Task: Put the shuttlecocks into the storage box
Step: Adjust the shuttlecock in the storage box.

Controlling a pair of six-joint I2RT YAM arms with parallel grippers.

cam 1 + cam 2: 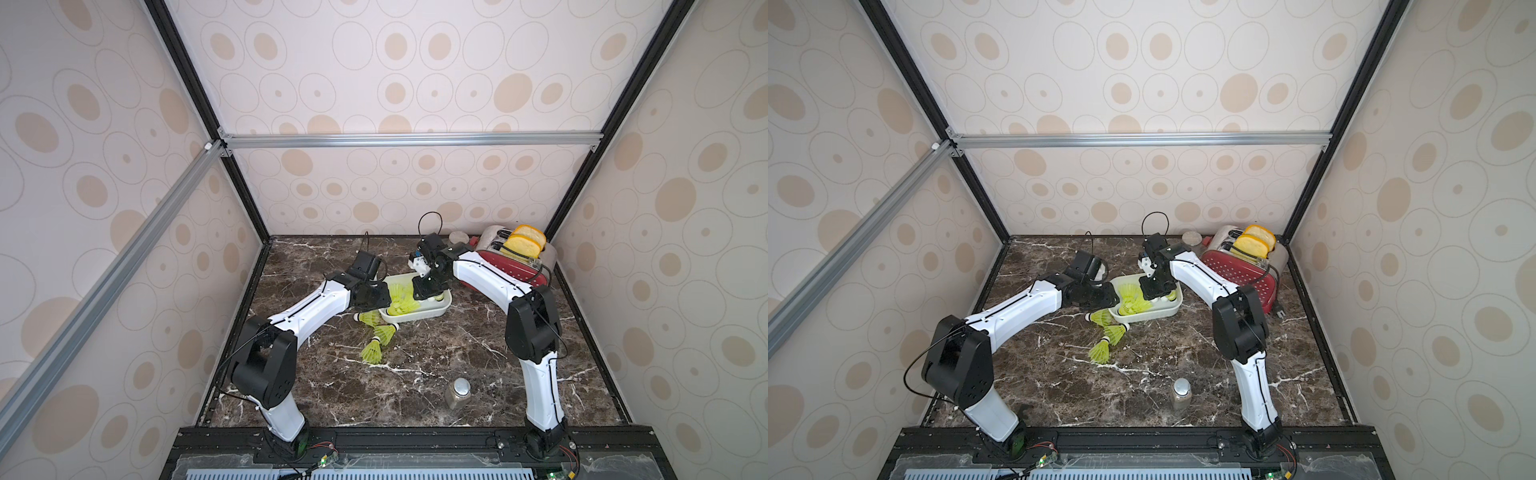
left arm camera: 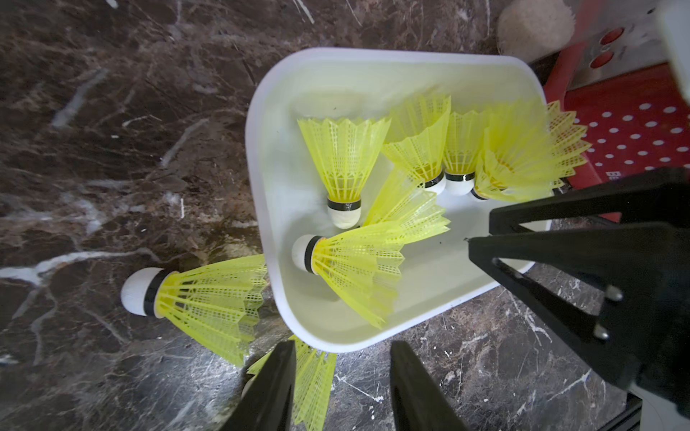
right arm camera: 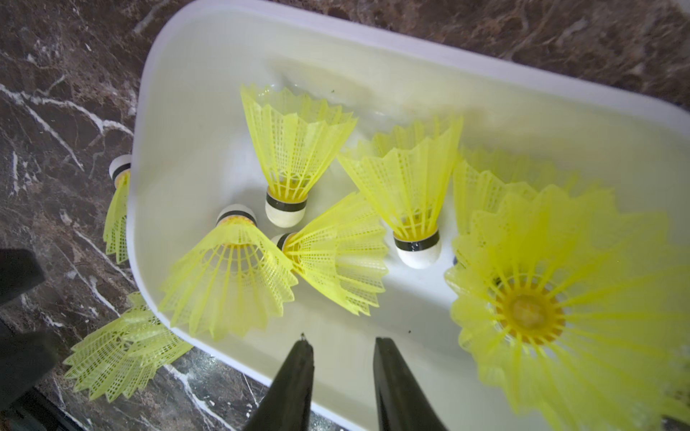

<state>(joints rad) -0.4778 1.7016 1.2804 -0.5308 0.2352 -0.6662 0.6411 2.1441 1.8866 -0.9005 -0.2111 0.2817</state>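
The main hazard is arm-to-arm contact. The left gripper hovers at the near-left corner of the shallow white glossy plastic storage box, and the right gripper hangs just beside it over the box interior, so a careless reach by either could strike the other. The left jaws stand partly apart and clamp nothing; a mesh skirt lies on the table below them. The right jaws show a narrower gap and are likewise empty. A second hazard is a push on the box: one loose shuttlecock lies with its skirt against the left wall, and a descent there could shove the box toward the red white-dotted toaster. A third is spillage, because one stowed shuttlecock leans over the far-right rim and a nudge may tip it out. The neon yellow-green plastic mesh shuttlecocks have white rounded tips ringed in black; the skirts look thin and easily crushed. About six lie in the box, at centre-far on the dark marble tabletop; three lie just near-left of it.
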